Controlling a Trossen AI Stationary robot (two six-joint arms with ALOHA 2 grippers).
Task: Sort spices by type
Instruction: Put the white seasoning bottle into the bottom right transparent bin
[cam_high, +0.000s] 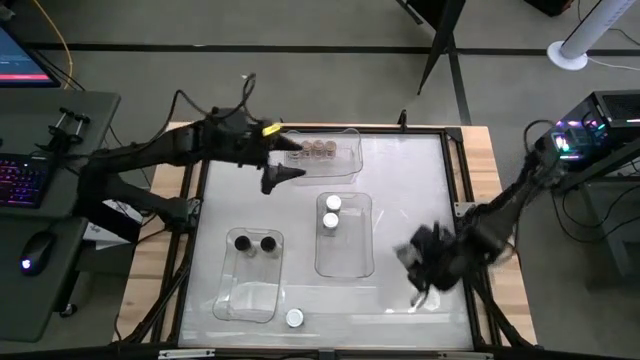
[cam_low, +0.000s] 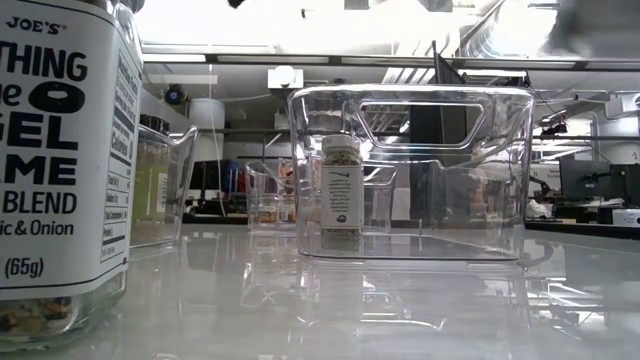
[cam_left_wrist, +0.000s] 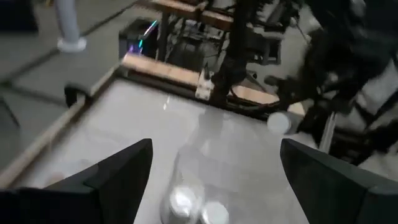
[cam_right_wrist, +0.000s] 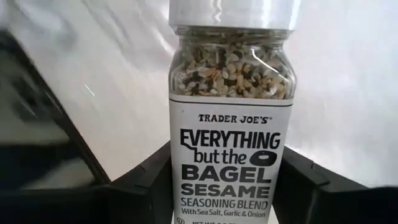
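Observation:
The spices are small jars sorted into three clear bins. Tan-lidded jars stand in the far bin, two white-lidded jars in the middle bin, and two black-lidded jars in the near left bin. One white-lidded jar stands alone on the table by the near edge, and it looms large in the low view. My left gripper hangs open high up at the left end of the far bin. My right gripper, over the table's right side, is shut on a white-lidded seasoning jar. My right gripper pinches the seasoning jar's lower body between its two fingers, one on each side of the label. The lid end stands out past the fingers. The jar is lifted clear of the table.
White table top inside a black frame on a wooden bench. Open table surface lies right of the middle bin and along the near edge. A desk with a keyboard and mouse stands off the table's left; computer equipment sits at the right.

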